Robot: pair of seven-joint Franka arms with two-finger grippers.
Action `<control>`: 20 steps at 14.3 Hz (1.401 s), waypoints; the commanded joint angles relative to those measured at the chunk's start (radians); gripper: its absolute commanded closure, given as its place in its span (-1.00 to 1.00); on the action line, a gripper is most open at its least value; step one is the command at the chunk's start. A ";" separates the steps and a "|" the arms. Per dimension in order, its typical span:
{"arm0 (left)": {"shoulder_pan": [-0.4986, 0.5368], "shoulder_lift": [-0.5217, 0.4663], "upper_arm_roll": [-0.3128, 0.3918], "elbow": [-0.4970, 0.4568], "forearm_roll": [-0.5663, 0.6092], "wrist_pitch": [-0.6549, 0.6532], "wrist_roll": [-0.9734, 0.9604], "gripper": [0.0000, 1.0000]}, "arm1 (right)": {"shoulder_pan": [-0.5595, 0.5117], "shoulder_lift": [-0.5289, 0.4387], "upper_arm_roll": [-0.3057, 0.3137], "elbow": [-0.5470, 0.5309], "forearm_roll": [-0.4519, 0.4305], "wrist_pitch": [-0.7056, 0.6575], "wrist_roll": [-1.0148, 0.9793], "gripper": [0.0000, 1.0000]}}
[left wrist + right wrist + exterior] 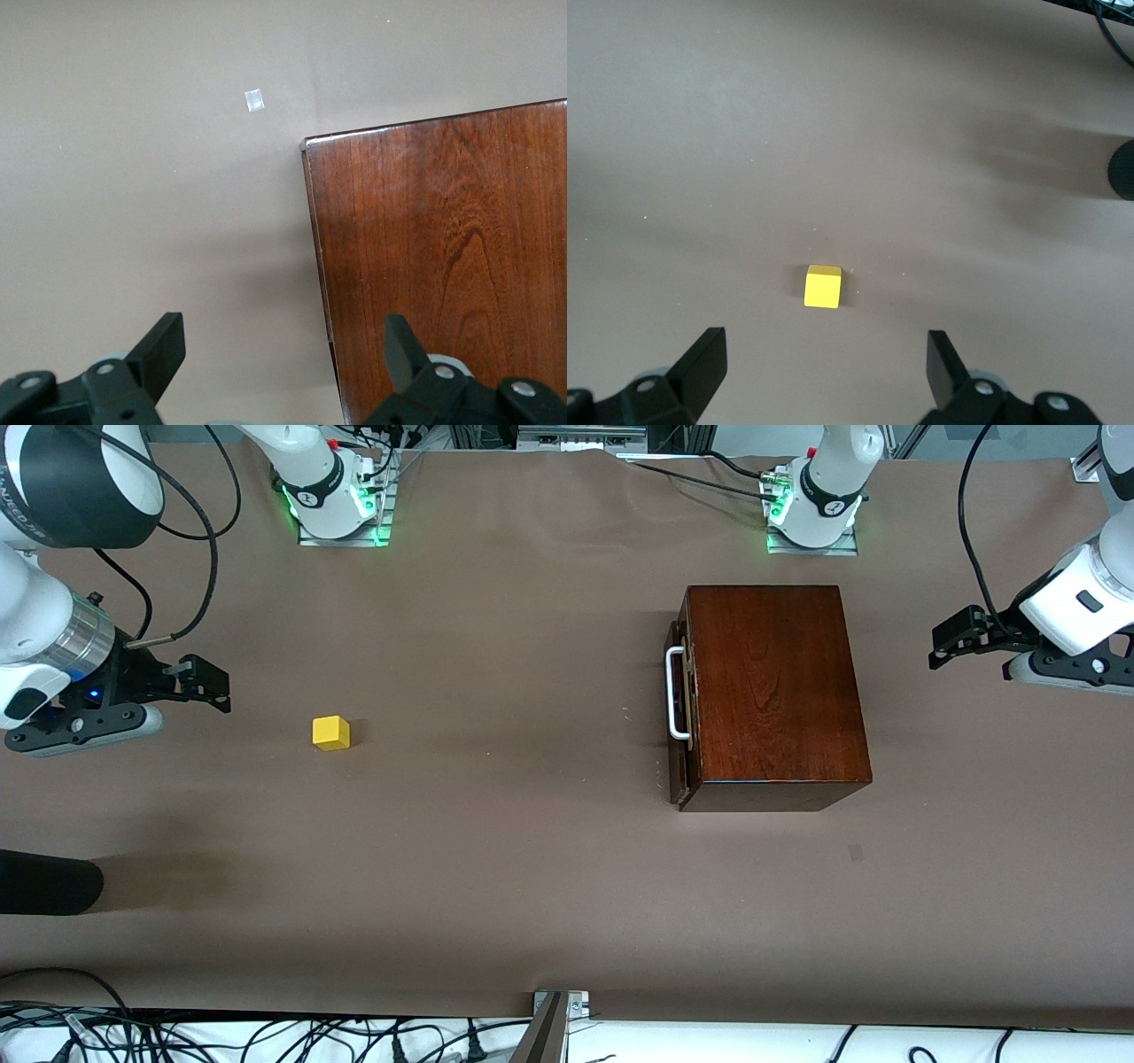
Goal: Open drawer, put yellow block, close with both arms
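The glossy dark-brown wooden box (780,691) stands toward the left arm's end of the table. The drawer is shut in it, showing only its dark front and white bar handle (677,693), which faces the right arm's end. The yellow block (330,732) sits on the bare table toward the right arm's end. My right gripper (213,686) is open and empty, beside the block and apart from it; the right wrist view shows the block (823,286) ahead of the open gripper (826,363). My left gripper (941,648) is open and empty beside the box's closed back; the left wrist view shows a box corner (443,266) ahead of the gripper (283,354).
A black rounded object (44,881) juts in at the right arm's end, nearer the front camera than the block. A small pale mark (855,853) lies on the brown table cover nearer the camera than the box. Cables and a metal bracket (558,1010) line the table's near edge.
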 commanded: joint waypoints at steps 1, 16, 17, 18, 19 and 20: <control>0.002 -0.020 -0.005 -0.014 0.022 0.009 -0.013 -1.00 | -0.008 0.002 0.004 0.023 0.018 -0.025 -0.017 -1.00; -0.001 -0.008 -0.008 -0.022 0.005 -0.083 -0.010 -1.00 | -0.010 0.004 0.003 0.021 0.018 -0.025 -0.054 -1.00; -0.001 -0.008 -0.017 -0.021 0.005 -0.083 -0.008 -1.00 | -0.010 0.004 0.003 0.021 0.018 -0.024 -0.054 -1.00; -0.001 -0.008 -0.042 -0.017 0.005 -0.084 -0.008 -1.00 | -0.011 0.004 0.003 0.021 0.018 -0.024 -0.054 -1.00; -0.001 -0.003 -0.066 -0.014 0.004 -0.086 -0.010 -1.00 | -0.010 0.004 0.003 0.021 0.018 -0.024 -0.054 -1.00; -0.001 -0.005 -0.088 -0.013 0.005 -0.094 -0.011 -1.00 | -0.010 0.004 0.003 0.021 0.018 -0.024 -0.054 -1.00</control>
